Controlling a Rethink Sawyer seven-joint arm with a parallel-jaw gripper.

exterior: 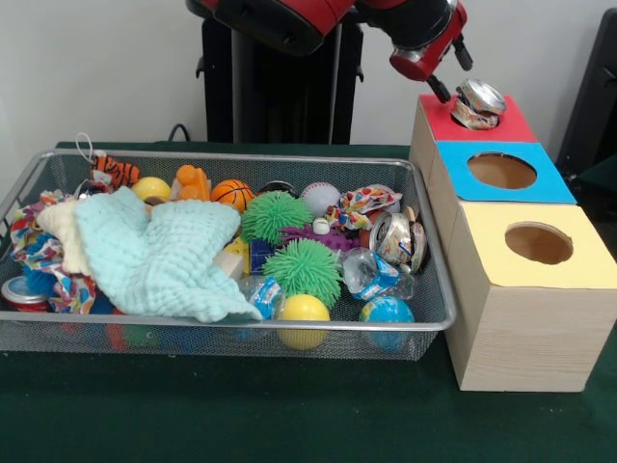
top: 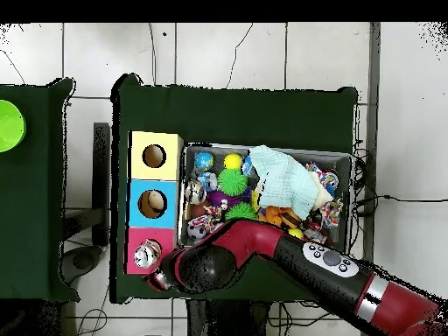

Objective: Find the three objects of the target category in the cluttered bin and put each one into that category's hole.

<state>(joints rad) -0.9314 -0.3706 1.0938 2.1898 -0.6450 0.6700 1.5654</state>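
Note:
A dented silver can (exterior: 479, 103) lies on the red-topped box (exterior: 511, 123) over its hole, which it hides. My gripper (exterior: 459, 84) is right at the can's upper left, touching or nearly touching it. From above, the can (top: 147, 254) sits on the red top (top: 135, 262), with the gripper (top: 158, 274) just beside it. A second silver can (exterior: 394, 238) lies at the right end of the wire mesh bin (exterior: 439, 318). A red can with a silver end (exterior: 23, 293) lies in the bin's near left corner.
The blue-topped box (exterior: 554, 183) and the yellow-topped box (exterior: 540, 275) stand in a row with the red one, right of the bin. The bin holds a pale green cloth (exterior: 159, 256), green spiky balls (exterior: 303, 270), several other balls and a clear bottle (exterior: 371, 275).

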